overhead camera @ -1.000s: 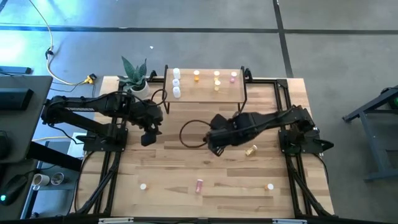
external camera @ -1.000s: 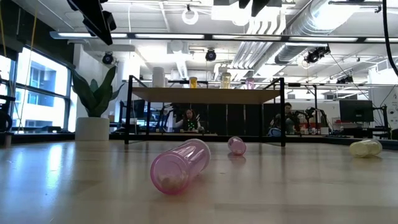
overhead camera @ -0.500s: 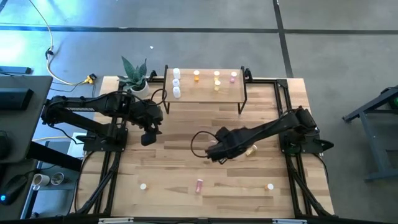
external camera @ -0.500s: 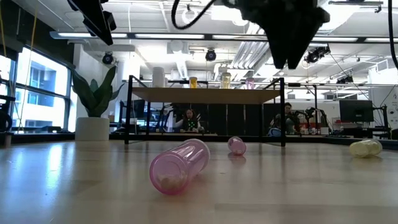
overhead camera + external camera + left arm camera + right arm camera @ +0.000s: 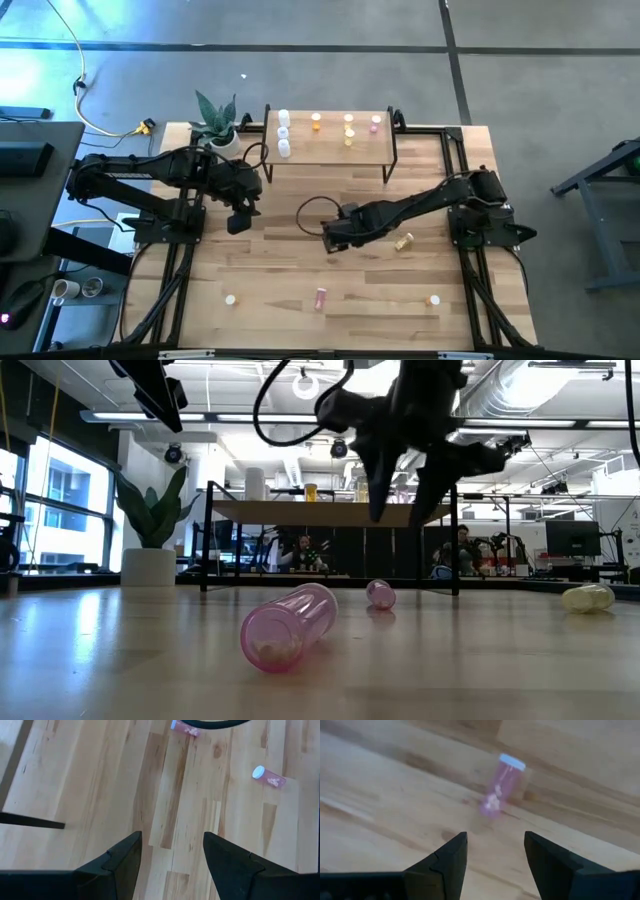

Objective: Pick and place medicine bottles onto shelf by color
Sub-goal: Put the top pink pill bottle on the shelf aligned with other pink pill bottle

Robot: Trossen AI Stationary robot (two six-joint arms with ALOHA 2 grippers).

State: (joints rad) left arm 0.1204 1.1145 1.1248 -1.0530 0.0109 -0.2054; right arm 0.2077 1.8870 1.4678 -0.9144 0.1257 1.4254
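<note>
pink and yellow bottles on a striped wood table

the table is light wood with pale and brown stripes. the pink bottle with a white cap lies at the bottom middle of the high view, and looks see-through pink low down in the low view. a yellow bottle lies right of the middle. two white-capped bottles sit near the bottom. the shelf at the top is pale wood with black legs, holding white, orange-yellow and pink bottles. both arms are black. the plant at upper left is green in a white pot. the floor is grey.
</note>
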